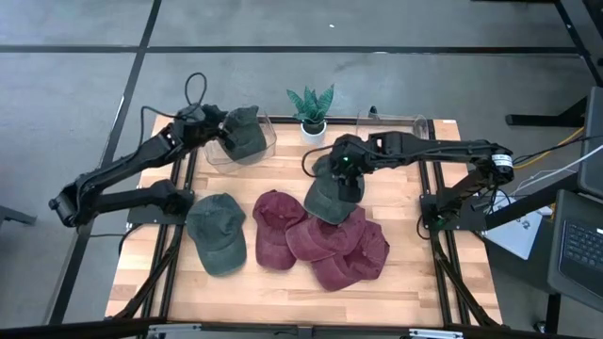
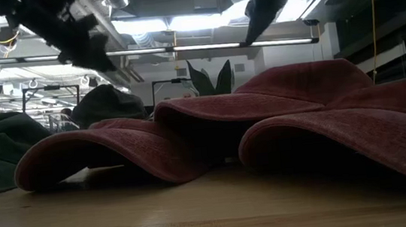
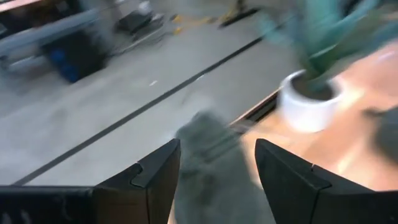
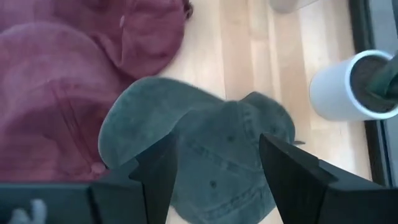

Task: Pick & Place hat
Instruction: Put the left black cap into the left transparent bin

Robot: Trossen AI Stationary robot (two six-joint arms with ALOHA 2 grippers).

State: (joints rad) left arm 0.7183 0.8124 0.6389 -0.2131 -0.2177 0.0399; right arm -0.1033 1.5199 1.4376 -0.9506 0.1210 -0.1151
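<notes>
A dark green cap (image 1: 243, 132) lies in a clear bin (image 1: 267, 141) at the table's far left. My left gripper (image 1: 220, 132) hangs open just above it, and the left wrist view shows the cap (image 3: 211, 168) blurred below the spread fingers. A second green cap (image 1: 328, 200) rests partly on the wood and partly on a heap of red caps (image 1: 330, 243) at mid-table. My right gripper (image 1: 342, 177) stands open over it, pointing steeply down. In the right wrist view that cap (image 4: 211, 155) shows between the two fingers, and no touch shows.
A third green cap (image 1: 217, 234) lies on the table at the near left. A potted plant (image 1: 311, 111) in a white pot stands at the far middle, with another clear bin (image 1: 396, 122) to its right. Bare wood runs along the near edge.
</notes>
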